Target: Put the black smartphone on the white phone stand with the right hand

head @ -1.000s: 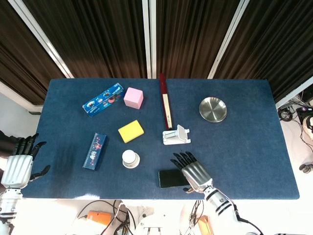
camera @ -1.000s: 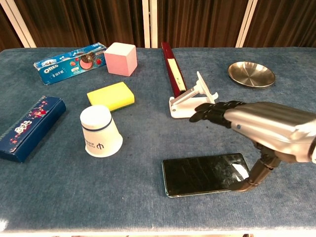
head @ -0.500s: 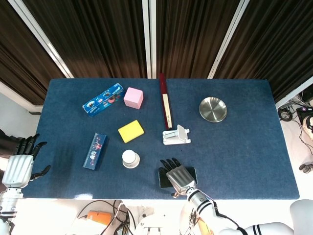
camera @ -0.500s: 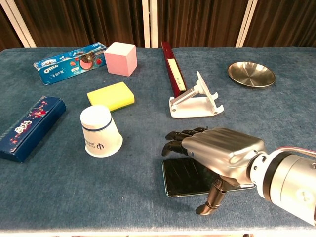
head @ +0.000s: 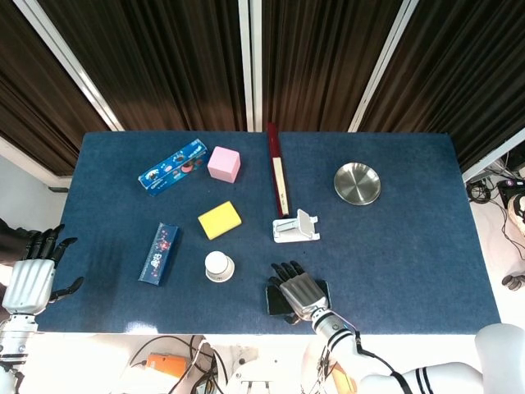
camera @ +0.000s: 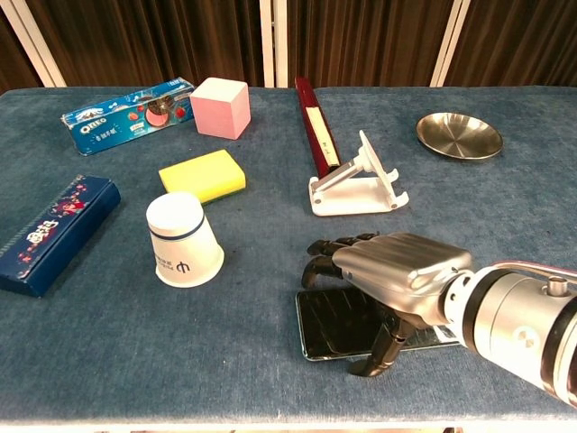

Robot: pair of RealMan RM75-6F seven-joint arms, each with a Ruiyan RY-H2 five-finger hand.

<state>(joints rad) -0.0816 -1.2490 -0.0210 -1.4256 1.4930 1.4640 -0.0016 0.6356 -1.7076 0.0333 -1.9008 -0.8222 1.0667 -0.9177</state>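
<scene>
Hovering over the black smartphone (camera: 338,325), our right hand (camera: 394,268) spreads its fingers and grips nothing; the white phone stand (camera: 354,180) sits apart.

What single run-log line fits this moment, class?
stage: reaching | right hand: over black smartphone, grip unclear | white phone stand: empty | left hand: idle at table edge

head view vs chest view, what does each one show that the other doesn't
Only the head view shows the left hand, fingers apart and holding nothing, off the table's left edge. Only the chest view shows the right hand's thumb reaching down at the black smartphone's near edge, and the Oreo lettering on the blue box. Both show the right hand over the smartphone and the white phone stand bare.
</scene>
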